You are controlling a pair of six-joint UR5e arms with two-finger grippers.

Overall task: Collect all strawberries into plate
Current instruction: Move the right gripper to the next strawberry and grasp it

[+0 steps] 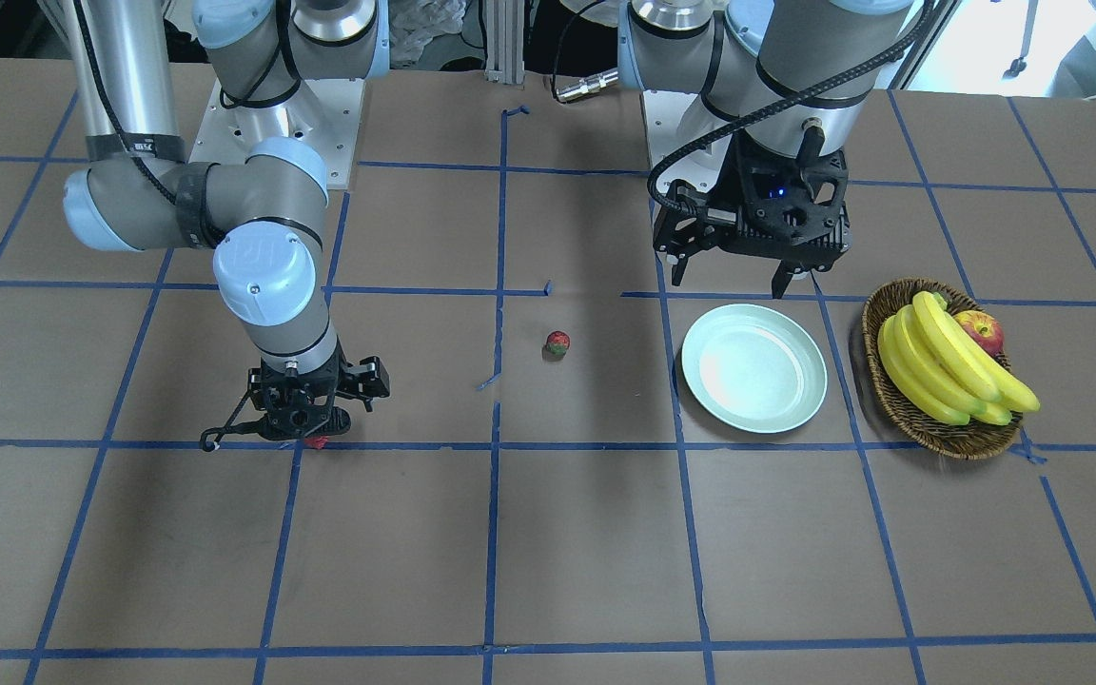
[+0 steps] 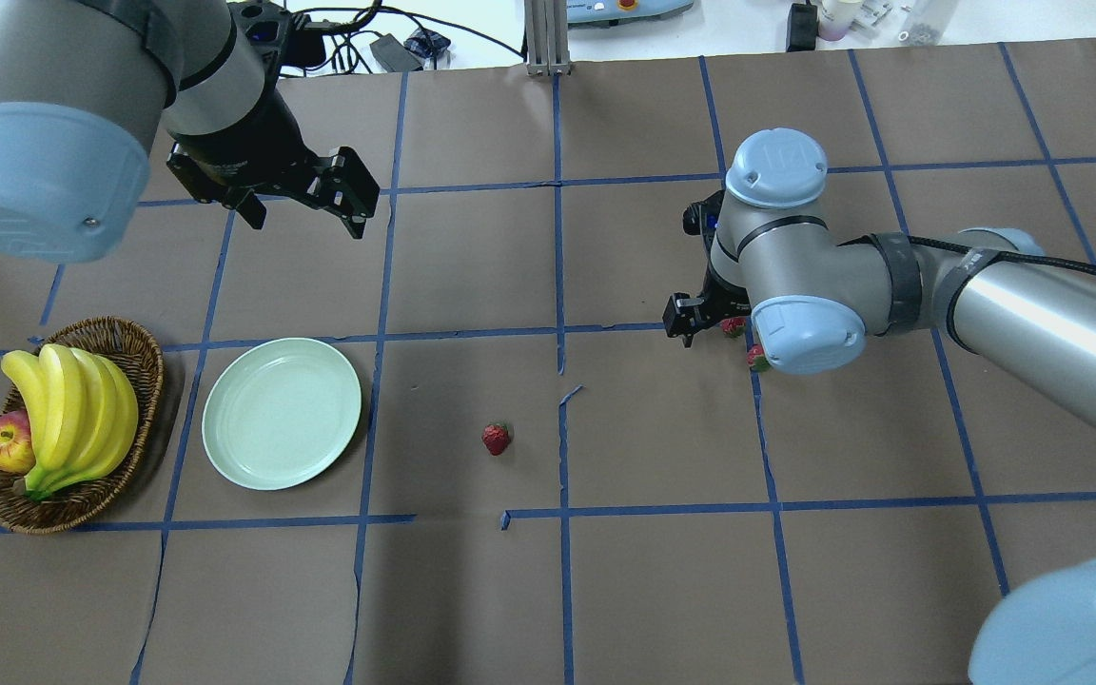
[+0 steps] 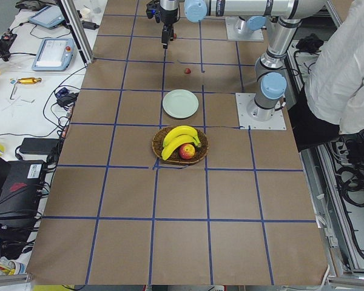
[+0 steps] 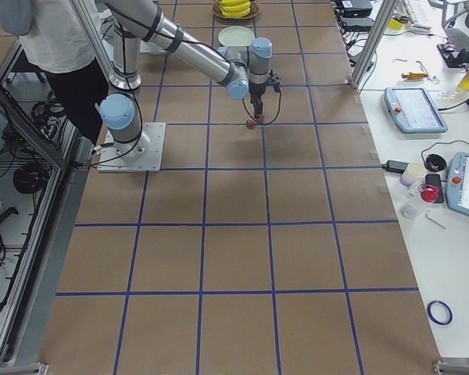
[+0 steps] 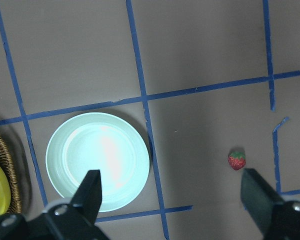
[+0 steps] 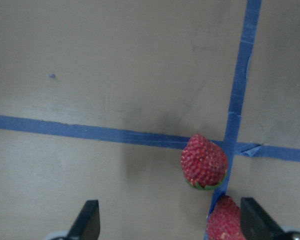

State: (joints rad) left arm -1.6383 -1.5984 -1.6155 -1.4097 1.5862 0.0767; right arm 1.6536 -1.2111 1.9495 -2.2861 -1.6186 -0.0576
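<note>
Three strawberries lie on the table. One strawberry (image 2: 496, 439) sits alone near the middle, also in the left wrist view (image 5: 236, 160). Two more strawberries (image 6: 204, 161) (image 6: 225, 220) lie side by side at a tape crossing under my right gripper (image 6: 170, 210), which is open and low over them; the nearer berry is by its right finger. In the overhead view they peek out beside the wrist (image 2: 732, 327) (image 2: 755, 358). The pale green plate (image 2: 282, 412) holds nothing. My left gripper (image 2: 305, 219) is open and empty, raised behind the plate (image 5: 97, 160).
A wicker basket (image 2: 144, 381) with bananas (image 2: 72, 414) and an apple (image 2: 4, 443) stands just left of the plate. Blue tape lines grid the brown table. A person stands at the robot's side in the exterior left view (image 3: 343, 73).
</note>
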